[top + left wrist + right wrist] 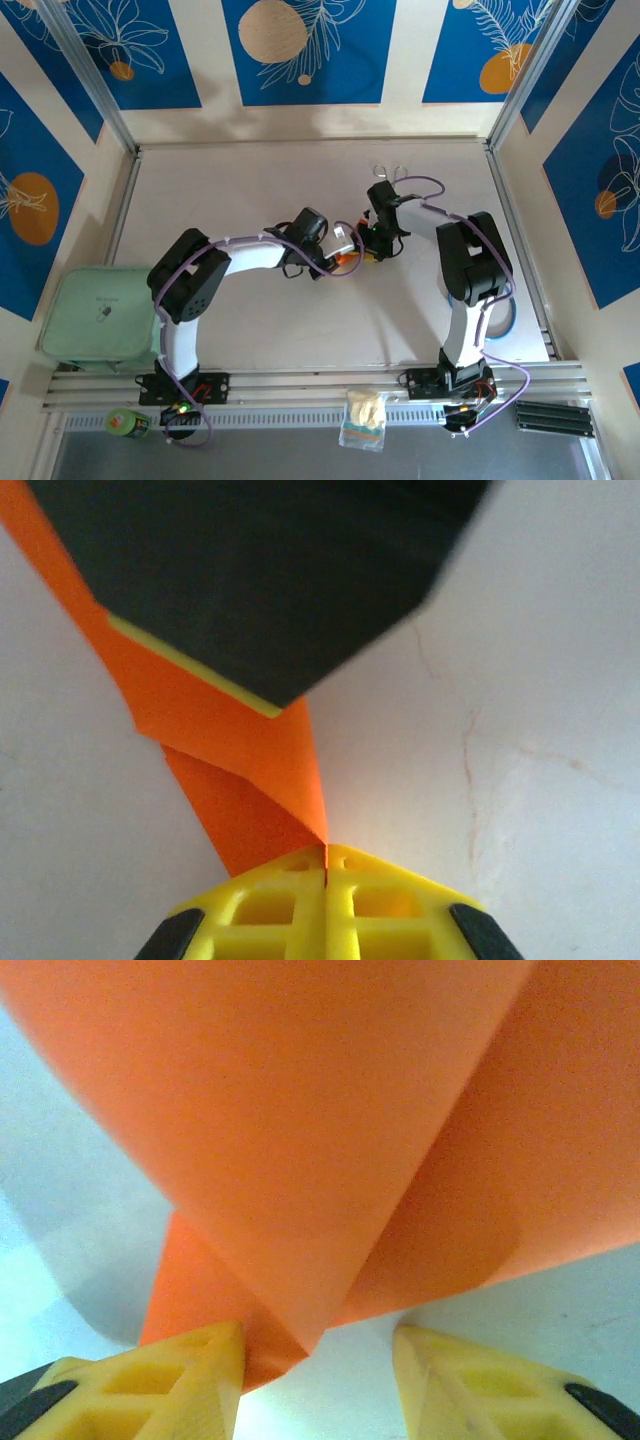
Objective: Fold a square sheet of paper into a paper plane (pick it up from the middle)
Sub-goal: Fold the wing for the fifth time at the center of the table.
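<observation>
A pale green case (95,312) is lying at the left edge of the pale table (230,190), partly overhanging its frame. Metal scissors (390,172) are resting near the far edge. A blue-and-white tape roll (510,318) is sitting by the right rim (half hidden). Along the near rail (300,378), a small clear bag (365,420) and a green round tub (127,423) are lying well apart. Blue leaf-patterned panels (310,50) are lining the walls.
</observation>
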`<state>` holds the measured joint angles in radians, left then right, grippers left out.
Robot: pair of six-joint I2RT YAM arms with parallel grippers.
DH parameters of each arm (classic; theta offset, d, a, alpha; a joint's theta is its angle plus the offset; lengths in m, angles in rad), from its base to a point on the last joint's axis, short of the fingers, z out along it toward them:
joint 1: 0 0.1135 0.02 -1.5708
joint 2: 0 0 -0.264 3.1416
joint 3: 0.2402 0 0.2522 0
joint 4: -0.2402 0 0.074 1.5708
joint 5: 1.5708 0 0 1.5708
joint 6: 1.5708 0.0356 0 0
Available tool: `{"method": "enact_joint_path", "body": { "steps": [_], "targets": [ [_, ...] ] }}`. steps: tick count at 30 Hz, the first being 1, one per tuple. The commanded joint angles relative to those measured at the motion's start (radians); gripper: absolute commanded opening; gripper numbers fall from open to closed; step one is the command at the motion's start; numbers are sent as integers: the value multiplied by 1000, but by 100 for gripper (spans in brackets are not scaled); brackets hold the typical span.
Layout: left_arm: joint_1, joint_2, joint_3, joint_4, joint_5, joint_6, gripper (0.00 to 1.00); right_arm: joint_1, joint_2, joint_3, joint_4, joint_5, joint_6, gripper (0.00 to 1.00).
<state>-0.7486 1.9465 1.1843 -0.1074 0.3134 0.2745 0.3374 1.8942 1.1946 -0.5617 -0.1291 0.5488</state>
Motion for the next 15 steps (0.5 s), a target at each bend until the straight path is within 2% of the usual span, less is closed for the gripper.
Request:
{"method": "enact_joint_path", "body": {
  "steps": [1,5,15],
  "targets": [
    [0,12,53,-75,71,-142,4,-41,-70,-64,98,-51,-63,48],
    [11,9,45,-77,151,-291,4,-79,-128,-134,172,-105,-72,52],
    [25,22,21,-23,242,-558,3,-98,-195,-227,278,-174,-79,59]
  ]
}}
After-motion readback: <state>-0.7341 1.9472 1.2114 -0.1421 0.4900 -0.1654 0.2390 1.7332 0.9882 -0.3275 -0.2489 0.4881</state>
